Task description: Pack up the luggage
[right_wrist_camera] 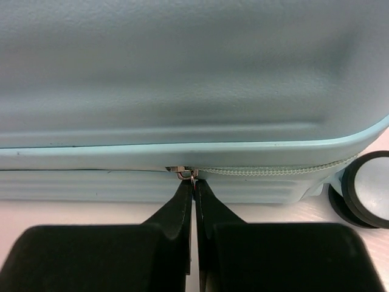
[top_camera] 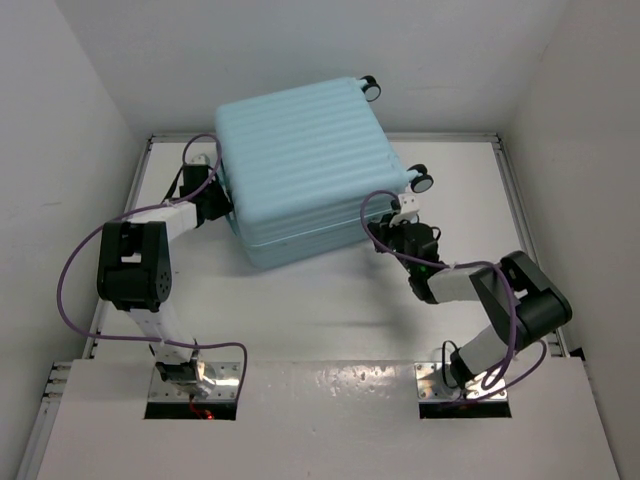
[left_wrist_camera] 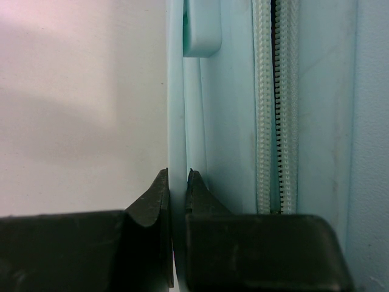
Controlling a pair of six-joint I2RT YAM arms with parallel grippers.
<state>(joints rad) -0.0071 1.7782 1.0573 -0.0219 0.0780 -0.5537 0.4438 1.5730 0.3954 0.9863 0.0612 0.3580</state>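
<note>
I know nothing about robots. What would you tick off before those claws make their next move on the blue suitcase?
1. Lid down: ok. The suitcase lies shut on the table.
2. Right claw has its hold: ok. It is shut on the small metal zipper pull.
3. Left claw steadies the case: ok. It pinches a thin ridge on the suitcase's side.
4. Seam free of trapped cloth: ok where the wrist views show it.
5. How far the zipper is done up: cannot tell. Only short stretches are in view.
</note>
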